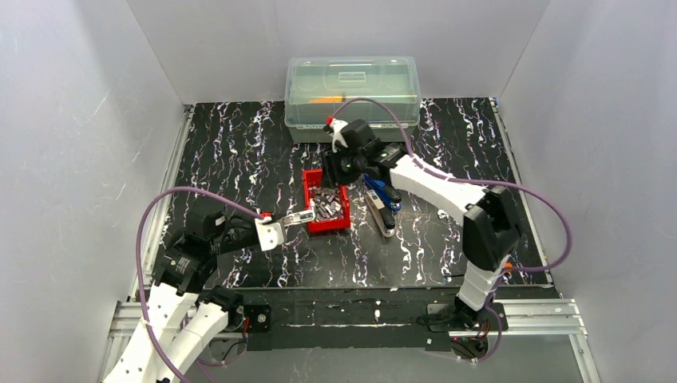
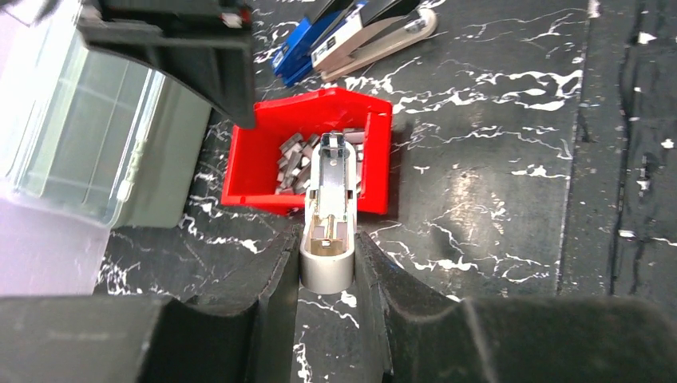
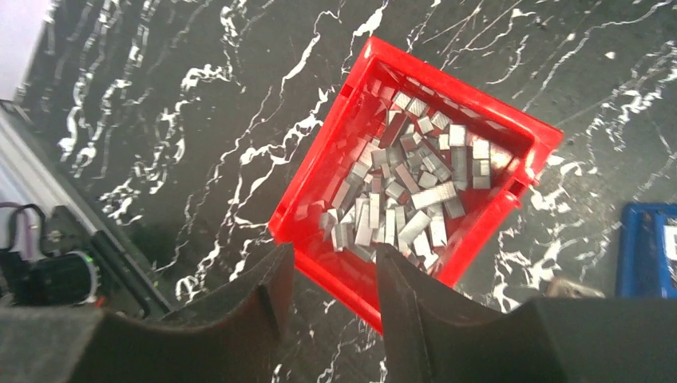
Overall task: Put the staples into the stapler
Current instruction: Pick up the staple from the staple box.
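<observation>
Pinching the rounded rear end of a small pale-grey stapler (image 2: pixel 329 199) between both fingers, the left gripper (image 2: pixel 327 243) holds it level. The stapler's opened metal channel reaches over the near rim of the red plastic bin (image 2: pixel 255 171). Short silvery-grey staples (image 3: pixel 407 191) lie heaped loose inside the bin. Above the bin hangs the right gripper (image 3: pixel 331 255), jaws spread, nothing between them. A blue stapler (image 2: pixel 299 52) and a grey stapler (image 2: pixel 375 36) lie side by side near the bin. A clear lidded plastic box (image 1: pixel 351 80) stands beyond the bin.
</observation>
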Robot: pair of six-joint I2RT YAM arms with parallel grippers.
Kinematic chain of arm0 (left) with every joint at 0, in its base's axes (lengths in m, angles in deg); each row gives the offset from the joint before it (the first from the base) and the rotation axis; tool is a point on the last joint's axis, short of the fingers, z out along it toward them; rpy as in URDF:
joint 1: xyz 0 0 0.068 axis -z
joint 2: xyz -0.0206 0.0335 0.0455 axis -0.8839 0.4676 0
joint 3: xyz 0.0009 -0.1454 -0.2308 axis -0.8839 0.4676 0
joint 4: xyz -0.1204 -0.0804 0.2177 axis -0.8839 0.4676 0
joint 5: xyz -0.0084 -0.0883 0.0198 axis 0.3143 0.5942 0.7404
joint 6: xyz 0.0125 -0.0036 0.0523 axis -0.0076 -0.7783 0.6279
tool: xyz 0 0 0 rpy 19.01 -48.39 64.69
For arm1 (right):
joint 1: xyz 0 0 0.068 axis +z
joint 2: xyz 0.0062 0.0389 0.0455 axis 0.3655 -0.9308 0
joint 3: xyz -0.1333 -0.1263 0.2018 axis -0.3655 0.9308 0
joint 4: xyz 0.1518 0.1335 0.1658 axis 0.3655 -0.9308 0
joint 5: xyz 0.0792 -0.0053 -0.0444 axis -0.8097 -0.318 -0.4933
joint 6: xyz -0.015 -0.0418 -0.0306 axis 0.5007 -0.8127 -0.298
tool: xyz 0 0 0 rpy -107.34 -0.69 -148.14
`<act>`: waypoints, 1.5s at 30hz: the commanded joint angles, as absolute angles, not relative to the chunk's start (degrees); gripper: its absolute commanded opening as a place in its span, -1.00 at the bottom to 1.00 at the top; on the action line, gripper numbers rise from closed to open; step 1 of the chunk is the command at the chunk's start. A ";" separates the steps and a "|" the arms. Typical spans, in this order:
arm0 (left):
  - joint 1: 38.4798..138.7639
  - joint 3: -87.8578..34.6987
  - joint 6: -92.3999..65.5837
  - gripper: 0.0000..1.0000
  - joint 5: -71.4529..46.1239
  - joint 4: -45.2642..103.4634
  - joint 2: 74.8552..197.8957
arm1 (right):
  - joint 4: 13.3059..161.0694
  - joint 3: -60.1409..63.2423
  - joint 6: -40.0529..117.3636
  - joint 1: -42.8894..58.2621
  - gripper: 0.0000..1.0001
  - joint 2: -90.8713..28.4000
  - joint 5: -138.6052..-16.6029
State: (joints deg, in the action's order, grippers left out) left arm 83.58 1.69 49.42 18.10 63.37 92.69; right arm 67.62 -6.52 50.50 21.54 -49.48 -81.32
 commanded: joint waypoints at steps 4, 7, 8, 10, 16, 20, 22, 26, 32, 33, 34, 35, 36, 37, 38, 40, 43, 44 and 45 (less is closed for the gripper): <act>83.22 1.13 46.99 -1.00 15.06 64.29 92.31 | 64.91 -12.95 45.00 26.95 -0.06 -57.66 -73.55; 83.22 0.79 47.32 -1.00 16.26 66.48 92.26 | 65.54 -13.32 44.12 27.42 -0.10 -60.34 -73.39; 83.22 0.58 47.41 -1.00 16.66 67.13 92.26 | 65.81 -13.46 43.81 27.43 -0.12 -61.10 -73.20; 83.22 0.38 48.18 -1.00 17.39 68.73 92.34 | 66.39 -13.67 43.21 27.58 -0.15 -62.26 -72.48; 83.22 1.05 50.24 -1.00 18.98 70.36 92.43 | 68.30 -13.87 41.42 28.04 -0.23 -64.74 -67.50; 83.23 1.23 50.04 -1.00 20.18 69.88 93.65 | 69.08 -14.22 39.77 28.51 -0.26 -66.37 -64.30; 83.28 1.16 49.87 -1.00 20.96 69.60 94.36 | 68.64 -15.10 38.69 28.98 -0.26 -67.52 -62.95; 83.29 0.95 49.56 -1.00 21.85 68.60 95.36 | 67.99 -16.67 37.24 29.68 -0.26 -69.25 -60.73; 83.24 0.84 49.46 -1.00 22.14 68.47 95.52 | 68.61 -16.24 37.03 29.78 -0.26 -70.42 -60.55; 83.29 0.85 49.55 -1.00 22.10 68.47 95.39 | 68.70 -16.24 37.03 29.80 -0.25 -70.61 -60.54; 83.24 0.85 49.66 -1.00 22.01 68.43 95.30 | 68.71 -16.24 37.03 29.80 -0.25 -70.85 -60.54; 83.24 0.85 49.72 -1.00 21.93 68.38 95.25 | 68.79 -16.31 36.98 29.80 -0.24 -71.02 -60.63; 83.22 0.85 49.91 -1.00 21.84 68.36 95.20 | 68.73 -16.44 36.90 29.80 -0.23 -71.32 -60.67; 83.26 0.90 50.09 -1.00 21.80 68.44 95.16 | 68.46 -16.64 36.82 29.88 -0.21 -71.70 -60.65; 83.22 0.81 50.18 -1.00 21.79 68.47 95.16 | 68.14 -16.83 36.77 29.89 -0.18 -71.99 -60.61; 83.27 0.65 50.35 -1.00 21.79 68.60 95.15 | 67.84 -16.82 36.68 29.89 -0.14 -72.50 -60.55; 83.22 0.42 50.76 -1.00 21.94 68.73 95.20 | 67.91 -16.07 36.67 29.89 -0.11 -72.34 -60.32; 83.22 0.41 50.92 -1.00 21.96 68.73 95.29 | 67.84 -15.76 36.74 29.89 -0.11 -72.26 -60.16; 83.22 0.41 51.11 -1.00 21.96 68.73 95.33 | 67.76 -15.53 36.83 29.96 -0.13 -72.08 -60.12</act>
